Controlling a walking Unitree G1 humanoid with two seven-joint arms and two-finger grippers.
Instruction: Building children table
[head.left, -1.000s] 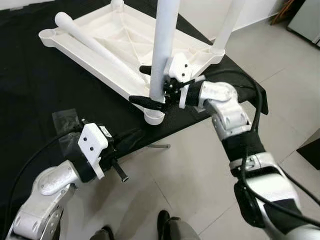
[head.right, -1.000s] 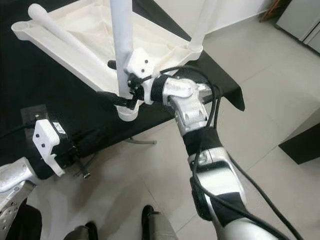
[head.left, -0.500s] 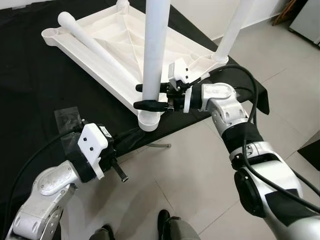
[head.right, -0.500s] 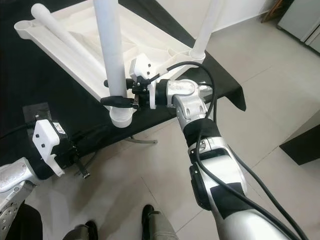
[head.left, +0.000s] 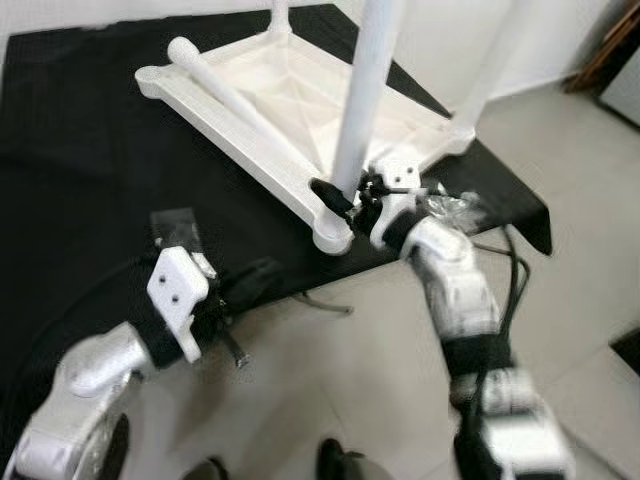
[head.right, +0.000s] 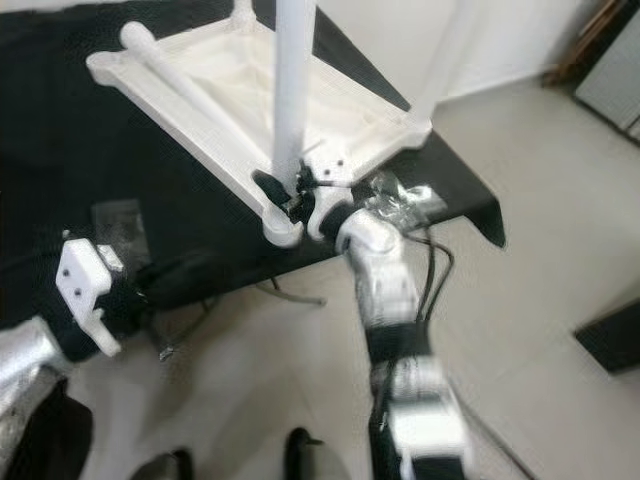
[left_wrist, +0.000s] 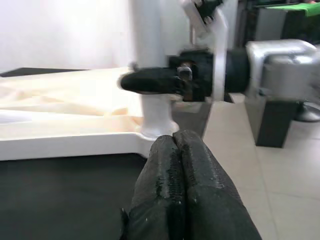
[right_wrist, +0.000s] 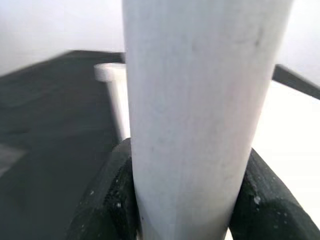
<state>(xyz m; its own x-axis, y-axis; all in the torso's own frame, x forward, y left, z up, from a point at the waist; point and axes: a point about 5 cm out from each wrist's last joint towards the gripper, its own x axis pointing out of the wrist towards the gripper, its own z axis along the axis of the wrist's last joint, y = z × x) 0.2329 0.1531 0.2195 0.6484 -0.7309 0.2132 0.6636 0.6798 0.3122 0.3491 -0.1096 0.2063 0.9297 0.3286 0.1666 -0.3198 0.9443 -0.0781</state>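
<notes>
Right gripper (head.left: 345, 197) clamped around the white table leg (head.left: 362, 95), low on the shaft, just above the corner socket (head.left: 333, 237) of the overturned white tabletop (head.left: 290, 105). Wrist view confirms: the black fingers (right_wrist: 107, 200) press against either side of the leg, which stands upright between them. Leg's foot sits in or at the socket at the tabletop's near corner; cannot tell how far it is seated. Tabletop lies underside up on a black cloth (head.left: 80, 150) that covers a low surface, its near corner close to the cloth's edge. A second leg (head.left: 500, 60) stands upright at the tabletop's right corner, and a third leg (head.left: 235, 105) lies loose along the tabletop's ribbed underside. Left gripper (left_wrist: 175, 200) clenched, fingers pressed together with nothing between them, down low by the near edge of the cloth, well apart from the tabletop. Grey tiled floor (head.left: 570, 220) to the right and below. Right arm blurred in both eye views.
</notes>
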